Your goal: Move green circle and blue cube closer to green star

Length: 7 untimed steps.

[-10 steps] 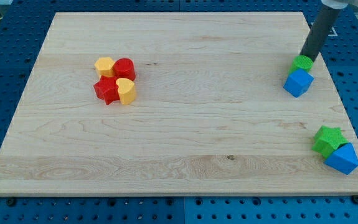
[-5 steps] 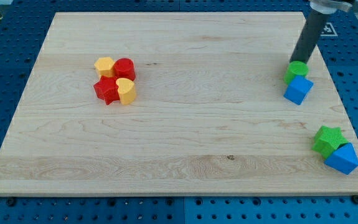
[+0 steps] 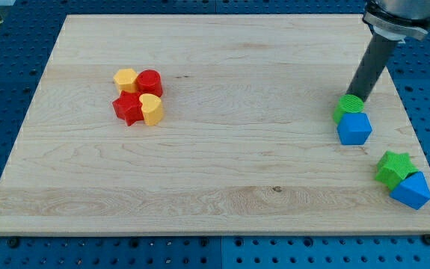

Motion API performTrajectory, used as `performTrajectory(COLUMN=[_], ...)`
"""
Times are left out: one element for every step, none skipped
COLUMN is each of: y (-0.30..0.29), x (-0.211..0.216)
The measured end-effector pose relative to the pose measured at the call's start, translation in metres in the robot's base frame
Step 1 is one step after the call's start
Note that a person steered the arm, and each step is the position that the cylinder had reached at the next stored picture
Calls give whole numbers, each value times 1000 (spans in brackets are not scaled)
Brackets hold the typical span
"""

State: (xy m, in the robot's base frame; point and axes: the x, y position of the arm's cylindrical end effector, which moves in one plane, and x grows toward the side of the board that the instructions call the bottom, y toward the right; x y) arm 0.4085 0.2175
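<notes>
The green circle block (image 3: 347,107) touches the blue cube block (image 3: 354,128) near the wooden table's (image 3: 222,164) right edge; my tip (image 3: 355,96) touches the circle's top side. There is no pincer.

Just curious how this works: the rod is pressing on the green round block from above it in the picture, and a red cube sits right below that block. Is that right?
Not quite. In the camera view, the block right below the green circle is a blue cube, not a red one. The rest holds: my tip sits at the circle's upper edge.
</notes>
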Motion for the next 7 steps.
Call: performTrajectory(y=[-7,-7,-7,-7,-7,-8,-31], x=[0,13,32,47,57,54,33])
